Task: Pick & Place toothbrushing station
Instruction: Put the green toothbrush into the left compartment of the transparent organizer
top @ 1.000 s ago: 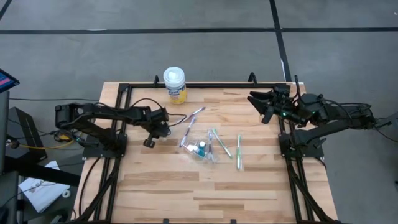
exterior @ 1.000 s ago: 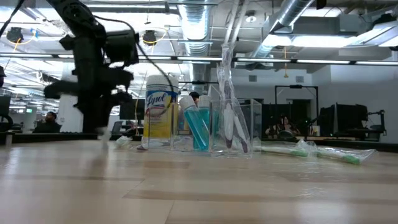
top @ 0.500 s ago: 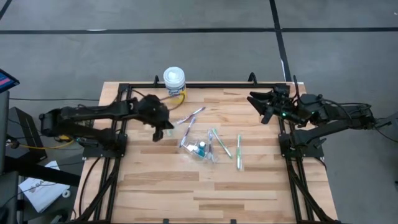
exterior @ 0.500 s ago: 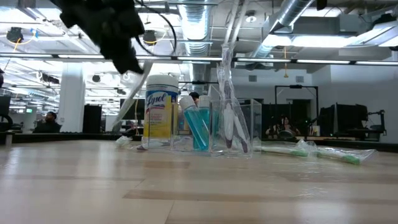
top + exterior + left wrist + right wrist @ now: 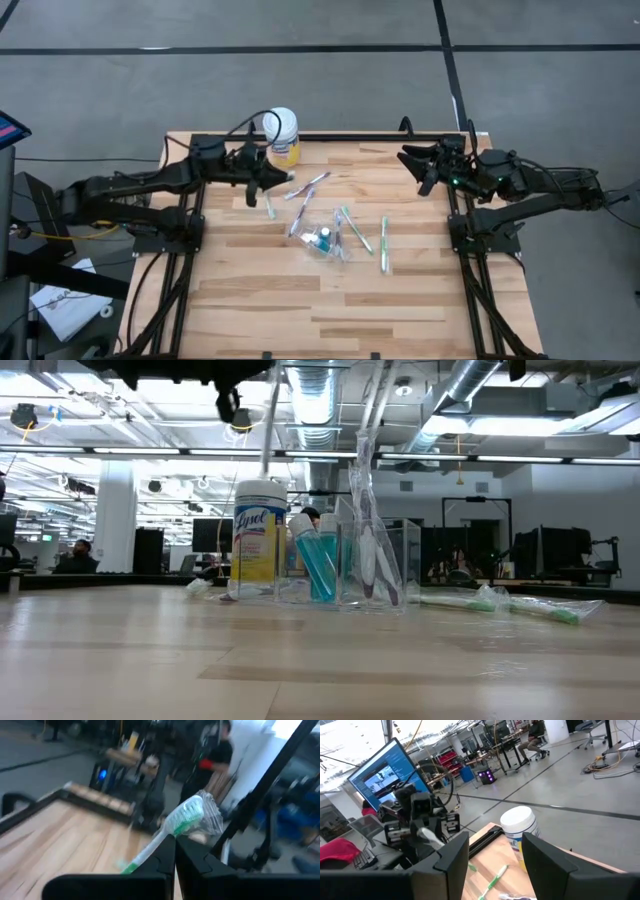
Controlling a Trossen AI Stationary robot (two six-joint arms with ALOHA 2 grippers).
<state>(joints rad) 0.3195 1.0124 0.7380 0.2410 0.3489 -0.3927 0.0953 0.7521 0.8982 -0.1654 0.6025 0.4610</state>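
Progress early | left gripper clenched on wrapped pale green toothbrush, aloft at 11 o'clock | small clear plastic cup centre, other thin toothbrushes loose | right gripper released, waiting at 2 o'clock

The left arm reaches from the left side across toward the far edge of the tabletop, wrist raised high. Its left gripper has both fingers pressed tight together, pinching a thin stem. The right arm stays folded at the far right corner, its right gripper pointing inward with fingers spread apart.
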